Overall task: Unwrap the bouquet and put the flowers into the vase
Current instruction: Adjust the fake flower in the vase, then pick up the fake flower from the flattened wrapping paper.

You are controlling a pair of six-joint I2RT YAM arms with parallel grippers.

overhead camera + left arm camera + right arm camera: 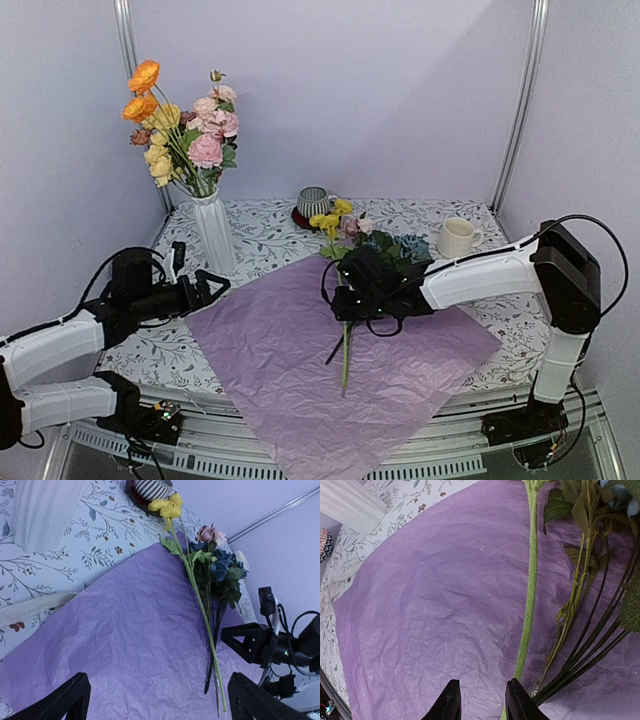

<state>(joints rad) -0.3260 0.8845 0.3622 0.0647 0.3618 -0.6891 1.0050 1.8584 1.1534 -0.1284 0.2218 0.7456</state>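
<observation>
Top external, paper [300, 400]: spread flat on the table [260, 225], near corner hanging over the front edge.
Top external, vase [213, 232]: upright at far left, just off the paper's left corner, several blooms already in it.
Top external, flowers [350, 228]: lying on the paper right of centre. Long axis near-to-far, heads toward the striped mug [313, 203], cut ends toward the arm bases.
Top external, right gripper [345, 305]: low over the stems at about mid-length.
Left wrist, left gripper [157, 690]: jaws spread wide, holding nothing, above the paper's left part, well apart from the stems.
Right wrist, right gripper [481, 702]: jaws narrow, with bare paper showing in the gap.
Right wrist, green stem [527, 605]: runs down to the inner side of one finger. Cannot tell whether it is touched.
Step, as judged: taking one stem off the paper.
Doing it well: centre the thick stem between the fingers, leave the thin dark stems beside it, pinch no tissue, lift straight up, then turn the cut end down toward the vase neck.
</observation>
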